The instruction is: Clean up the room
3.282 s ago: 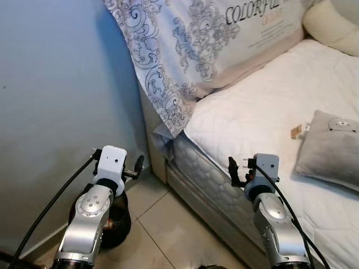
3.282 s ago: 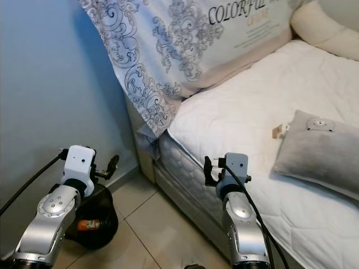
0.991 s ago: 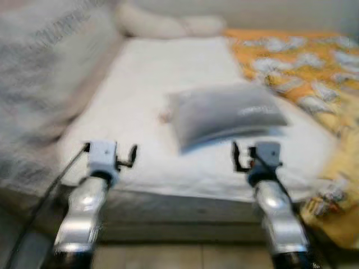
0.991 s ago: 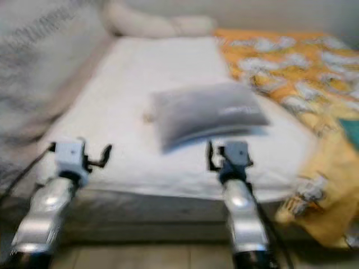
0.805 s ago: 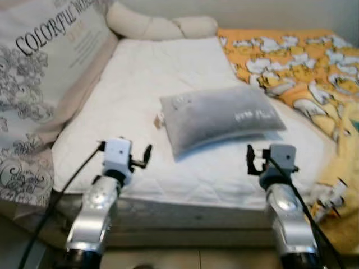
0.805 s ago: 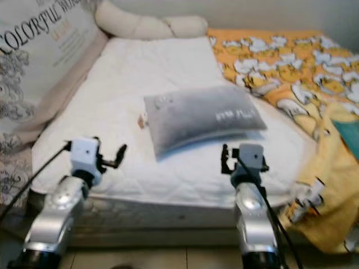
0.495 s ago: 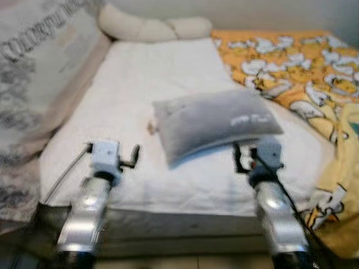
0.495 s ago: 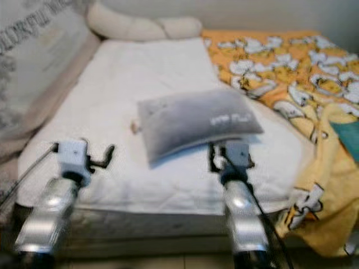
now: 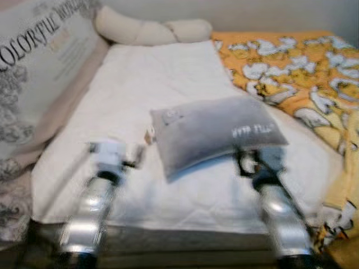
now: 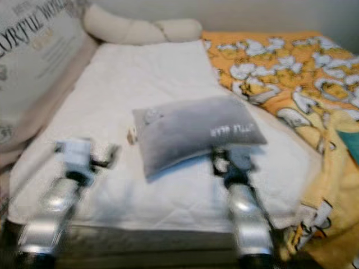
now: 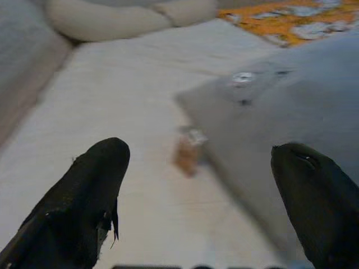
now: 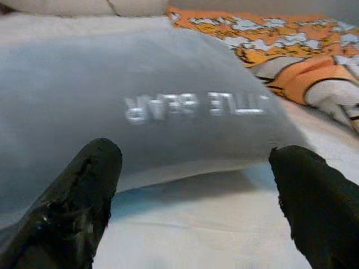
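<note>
- Right gripper [image 12: 193,185] has its fingers spread wide with nothing between them, hanging just in front of the grey pillow [image 9: 216,131], near the edge with the pale lettering.
- Left gripper [image 11: 193,193] is spread wide too, also empty, over the white mattress [image 9: 151,78] beside the pillow's other end.
- A small tan tag [image 11: 187,152] lies right by the pillow's corner.
- Orange patterned blanket [image 9: 291,61] covers the bed's right side, cream bolster [image 9: 148,31] at the far end, big printed cushion [image 9: 33,73] on the left.
- Head views are blurry on both arms.
</note>
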Robot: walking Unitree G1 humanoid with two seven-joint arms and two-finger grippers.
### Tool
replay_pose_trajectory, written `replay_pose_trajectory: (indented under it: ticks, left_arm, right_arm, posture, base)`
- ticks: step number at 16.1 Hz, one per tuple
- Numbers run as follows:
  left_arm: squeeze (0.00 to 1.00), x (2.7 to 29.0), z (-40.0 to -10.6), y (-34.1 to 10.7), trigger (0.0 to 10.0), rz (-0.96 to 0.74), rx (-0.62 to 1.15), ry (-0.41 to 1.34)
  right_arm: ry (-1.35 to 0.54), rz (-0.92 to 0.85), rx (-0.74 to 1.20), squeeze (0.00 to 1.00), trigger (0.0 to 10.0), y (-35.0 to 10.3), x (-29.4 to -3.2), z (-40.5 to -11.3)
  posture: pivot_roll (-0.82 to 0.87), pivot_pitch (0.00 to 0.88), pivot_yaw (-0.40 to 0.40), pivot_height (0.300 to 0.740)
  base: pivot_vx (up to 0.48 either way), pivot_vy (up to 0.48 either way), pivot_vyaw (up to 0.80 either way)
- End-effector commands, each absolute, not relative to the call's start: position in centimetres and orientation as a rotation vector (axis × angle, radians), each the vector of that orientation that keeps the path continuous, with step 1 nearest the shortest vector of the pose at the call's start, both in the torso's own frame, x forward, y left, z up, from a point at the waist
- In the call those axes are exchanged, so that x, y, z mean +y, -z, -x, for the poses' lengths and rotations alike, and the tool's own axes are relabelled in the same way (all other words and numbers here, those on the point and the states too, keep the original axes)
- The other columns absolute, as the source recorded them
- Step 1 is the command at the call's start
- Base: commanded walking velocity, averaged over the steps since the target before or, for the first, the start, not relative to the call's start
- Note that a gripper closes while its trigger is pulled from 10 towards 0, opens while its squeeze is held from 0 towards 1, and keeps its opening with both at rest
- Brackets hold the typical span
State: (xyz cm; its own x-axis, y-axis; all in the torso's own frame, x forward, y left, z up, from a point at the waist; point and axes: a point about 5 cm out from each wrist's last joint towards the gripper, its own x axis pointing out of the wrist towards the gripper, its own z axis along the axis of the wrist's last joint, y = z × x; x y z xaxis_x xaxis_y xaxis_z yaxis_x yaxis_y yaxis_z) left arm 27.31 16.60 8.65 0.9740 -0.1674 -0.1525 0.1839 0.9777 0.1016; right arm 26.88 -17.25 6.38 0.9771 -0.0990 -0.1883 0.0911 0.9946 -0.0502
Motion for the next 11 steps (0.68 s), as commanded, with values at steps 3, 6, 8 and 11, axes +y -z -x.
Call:
replay_pose_trajectory:
  ticks: [3,6,8,11]
  left_arm:
    - [0.00,18.00,-27.23,-9.03,10.0,-0.139,0.140,0.136]
    - [0.00,18.03,-27.15,-9.03,10.0,-0.140,0.144,0.133]
    - [0.00,18.05,-27.16,-9.05,10.0,-0.141,0.145,0.133]
    - [0.00,18.02,-27.38,-9.14,10.0,-0.142,0.141,0.125]
  right_arm:
    - [0.046,0.032,0.178,0.00,10.0,-6.79,-15.77,-27.20]
    - [0.042,0.026,0.180,0.00,10.0,-6.84,-15.70,-27.34]
    - [0.043,0.025,0.183,0.00,10.0,-6.79,-15.68,-27.35]
    - [0.041,0.018,0.187,0.00,10.0,-6.79,-15.68,-27.54]
  posture:
    - [0.06,0.000,0.020,0.740]
    - [0.06,0.000,0.020,0.740]
    - [0.06,0.000,0.020,0.740]
    - [0.06,0.000,0.019,0.740]
  base:
    - [0.336,0.000,0.00]
    - [0.335,0.000,0.00]
    - [0.328,0.000,0.00]
    - [0.095,0.000,0.00]
